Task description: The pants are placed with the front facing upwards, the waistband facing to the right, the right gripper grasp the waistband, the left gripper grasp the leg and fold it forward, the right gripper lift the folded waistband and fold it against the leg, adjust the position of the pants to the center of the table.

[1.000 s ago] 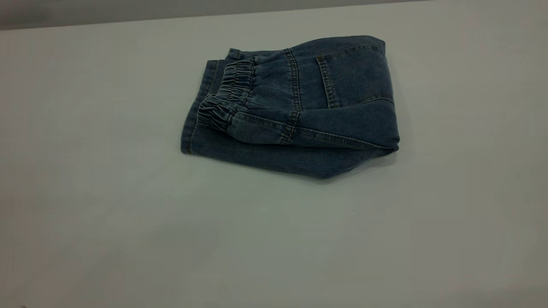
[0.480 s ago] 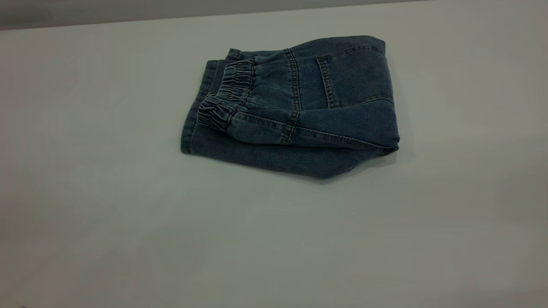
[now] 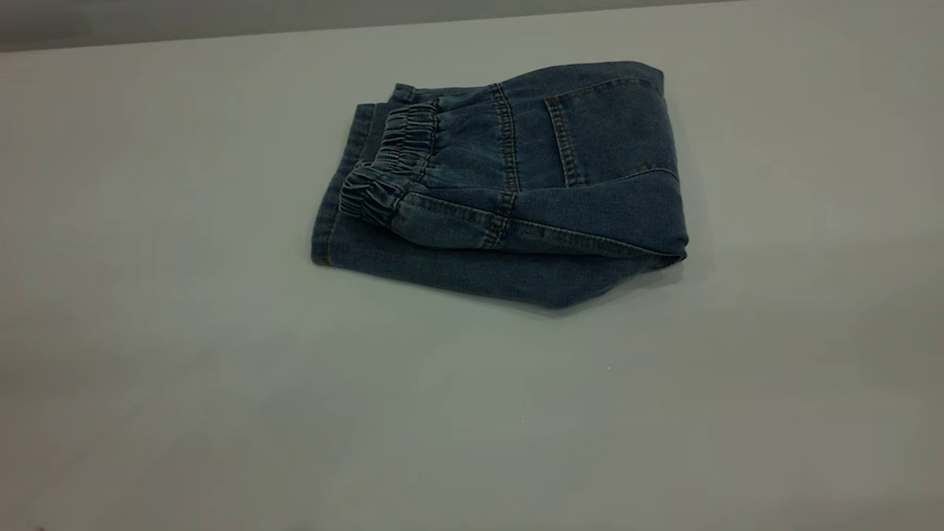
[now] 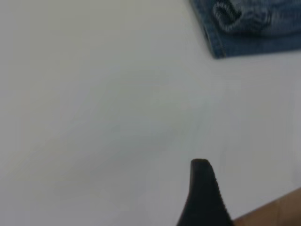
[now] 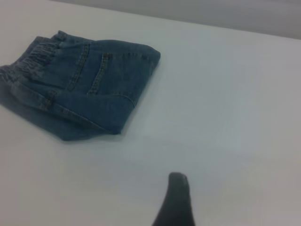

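Observation:
The blue denim pants point(image 3: 516, 199) lie folded in a compact bundle on the white table point(image 3: 221, 383), toward its far middle, with a back pocket facing up. The gathered waistband point(image 3: 391, 166) lies on top at the bundle's left end. Neither gripper appears in the exterior view. In the left wrist view only a black tip of the left gripper point(image 4: 203, 193) shows, hovering over bare table well away from the pants point(image 4: 249, 33) and waistband point(image 4: 235, 16). The right wrist view shows a black tip of the right gripper point(image 5: 176, 200), apart from the pants point(image 5: 94, 89), holding nothing.
The table's far edge point(image 3: 472, 22) runs behind the pants against a grey wall. In the left wrist view a table edge with brown floor point(image 4: 277, 212) lies close beside the left gripper. Wide bare tabletop surrounds the pants on all sides.

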Available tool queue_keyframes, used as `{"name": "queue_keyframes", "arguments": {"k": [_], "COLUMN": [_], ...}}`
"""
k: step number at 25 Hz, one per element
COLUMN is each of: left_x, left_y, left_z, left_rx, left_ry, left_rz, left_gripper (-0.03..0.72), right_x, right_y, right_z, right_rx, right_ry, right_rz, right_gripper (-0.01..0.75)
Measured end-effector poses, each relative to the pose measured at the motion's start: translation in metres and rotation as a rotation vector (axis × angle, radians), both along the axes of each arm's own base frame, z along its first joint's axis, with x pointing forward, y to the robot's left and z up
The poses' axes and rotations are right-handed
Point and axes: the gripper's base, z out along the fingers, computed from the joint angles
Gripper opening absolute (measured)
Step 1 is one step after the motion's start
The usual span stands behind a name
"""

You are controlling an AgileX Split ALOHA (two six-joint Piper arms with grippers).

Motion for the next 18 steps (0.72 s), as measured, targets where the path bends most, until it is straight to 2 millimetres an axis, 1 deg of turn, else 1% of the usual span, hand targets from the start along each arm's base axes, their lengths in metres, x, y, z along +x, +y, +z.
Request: {"name": "queue_keyframes", "arguments": {"k": [2, 6, 9, 18], "left_x": [0.000, 0.003, 0.003, -0.004], "left_y": [0.000, -0.003, -0.005, -0.018], "left_z": [-0.001, -0.011, -0.011, -0.012], "left_rx": [-0.003, -0.028, -0.036, -0.041], "left_ry": [0.001, 0.029, 0.023, 0.055], "left_rz": [0.000, 0.017, 0.003, -0.198], "left_gripper": [0.440, 0.440, 0.440, 0.440], "right_x": [0.000, 0.000, 0.000, 0.000], "right_y": [0.000, 0.000, 0.000, 0.000], "right_z": [0.000, 0.000, 0.000, 0.000], "right_rx": [0.000, 0.000, 0.000, 0.001], "right_ry": [-0.001, -0.001, 0.000, 0.000], "right_rz": [0.000, 0.000, 0.000, 0.000], "right_gripper": [0.529, 0.529, 0.529, 0.528]}}
